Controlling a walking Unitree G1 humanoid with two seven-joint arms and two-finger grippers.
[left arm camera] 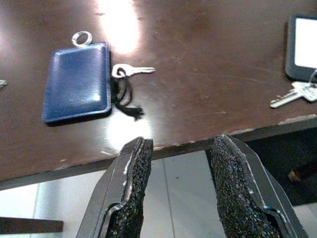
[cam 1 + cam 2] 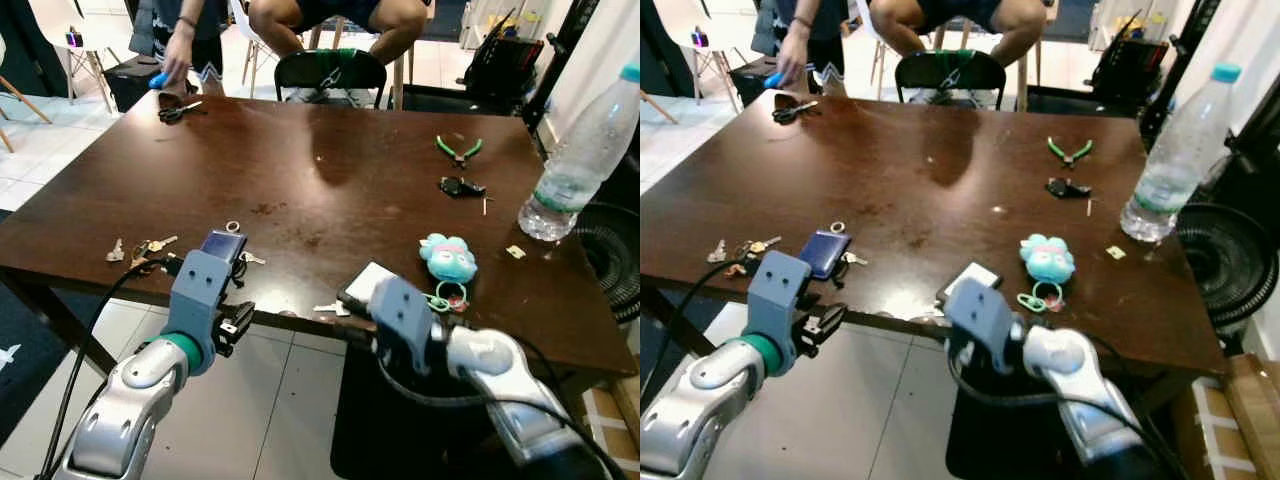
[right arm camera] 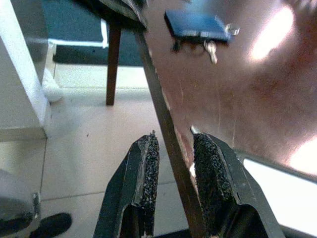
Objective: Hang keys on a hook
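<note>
Left gripper [image 1: 181,191]: fingers spread apart, nothing between them. It hangs just off the near edge of the table [image 2: 330,150], pointed at the tabletop, which looks like a line-up for a reach onto the surface.

Right gripper [image 3: 176,186]: fingers apart with a narrower gap, holding nothing. The table's edge runs between them, so it sits right at the rim, low and close.

Blue card holder [image 1: 77,82]: lies flat near the near edge, directly ahead of the left gripper, with a ring at its far end.

Silver key [image 1: 132,71]: just beside the card holder, with a dark cord trailing from it toward the edge. This is the closest key to the left fingers, and my guess is it is the target.

Key bunch [image 2: 140,250]: several keys lying loose on the table, further to the robot's left.

White card [image 2: 368,284]: flat near the edge ahead of the right arm, with another key [image 1: 292,95] touching it.

Teal toy [image 2: 447,258]: beyond the white card, a green ring beside it.

Hook: I can't spot one anywhere; the hanging step seems far off.

Person [image 2: 185,45]: at the far corner of the table, hand down near some scissors.
</note>
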